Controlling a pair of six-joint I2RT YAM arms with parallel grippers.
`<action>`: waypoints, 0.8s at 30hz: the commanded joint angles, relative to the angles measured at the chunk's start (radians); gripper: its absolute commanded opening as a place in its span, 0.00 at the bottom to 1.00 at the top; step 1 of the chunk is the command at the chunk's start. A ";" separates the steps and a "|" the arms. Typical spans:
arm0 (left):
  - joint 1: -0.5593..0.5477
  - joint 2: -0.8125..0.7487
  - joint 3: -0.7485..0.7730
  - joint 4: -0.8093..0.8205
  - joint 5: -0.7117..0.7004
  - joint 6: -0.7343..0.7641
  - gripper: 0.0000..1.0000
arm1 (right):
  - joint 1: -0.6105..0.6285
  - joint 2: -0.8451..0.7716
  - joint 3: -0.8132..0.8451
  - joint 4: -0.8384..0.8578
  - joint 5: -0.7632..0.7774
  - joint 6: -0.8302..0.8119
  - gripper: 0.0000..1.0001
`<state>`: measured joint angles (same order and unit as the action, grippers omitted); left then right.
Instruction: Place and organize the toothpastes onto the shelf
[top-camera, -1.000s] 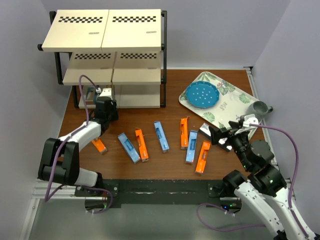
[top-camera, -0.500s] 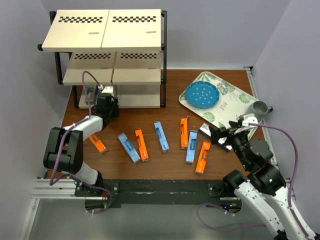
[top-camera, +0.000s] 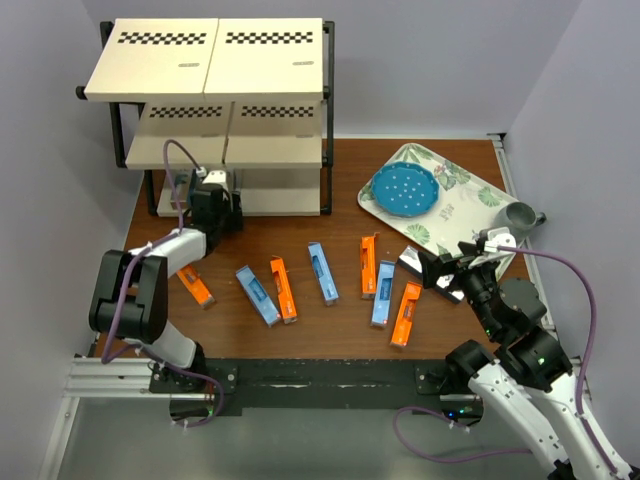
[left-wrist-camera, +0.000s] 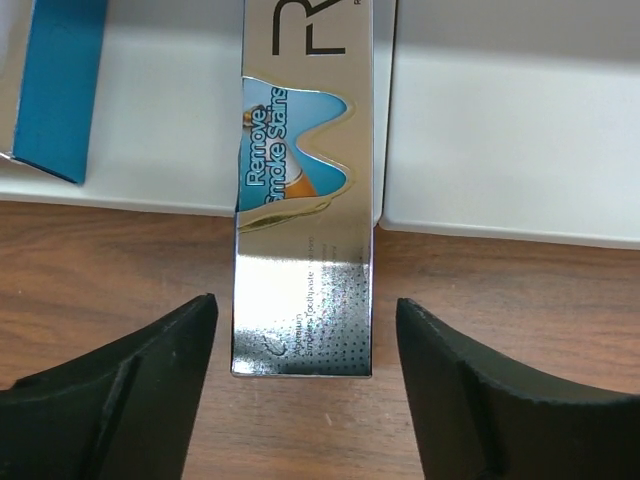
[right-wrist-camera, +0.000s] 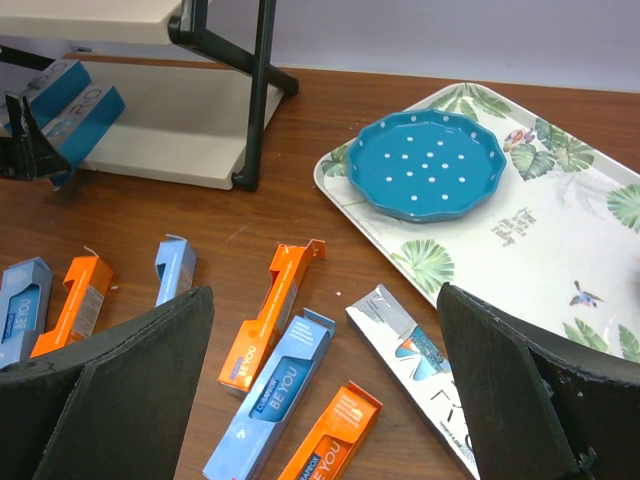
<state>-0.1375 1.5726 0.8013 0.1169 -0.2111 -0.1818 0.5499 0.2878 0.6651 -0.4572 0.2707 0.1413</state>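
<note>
At the far left corner of the bench (top-camera: 340, 200), the left end effector (left-wrist-camera: 305, 305) is parted. Its fingers (left-wrist-camera: 150, 380) stand clear of a silver toothpaste carton (left-wrist-camera: 305, 200) on both sides and grip nothing. The carton's far end is on the bottom board of the shelf (top-camera: 205, 60), its near end over the bench. The right end effector (right-wrist-camera: 322, 295) is spread wide and empty, above the right half. Another toothpaste is already on the bottom board; the rest lie loose across the middle.
</note>
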 joint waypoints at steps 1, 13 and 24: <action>0.009 -0.085 0.016 0.029 -0.013 -0.060 0.82 | 0.005 0.008 0.011 0.017 0.007 -0.006 0.98; 0.009 -0.344 -0.142 -0.103 -0.051 -0.323 0.97 | 0.005 -0.007 0.011 0.015 0.005 -0.005 0.99; 0.018 -0.496 -0.267 -0.258 -0.240 -0.656 1.00 | 0.005 -0.010 0.011 0.015 -0.002 -0.003 0.99</action>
<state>-0.1371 1.0847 0.5583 -0.0990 -0.3588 -0.6693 0.5499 0.2863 0.6651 -0.4572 0.2703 0.1413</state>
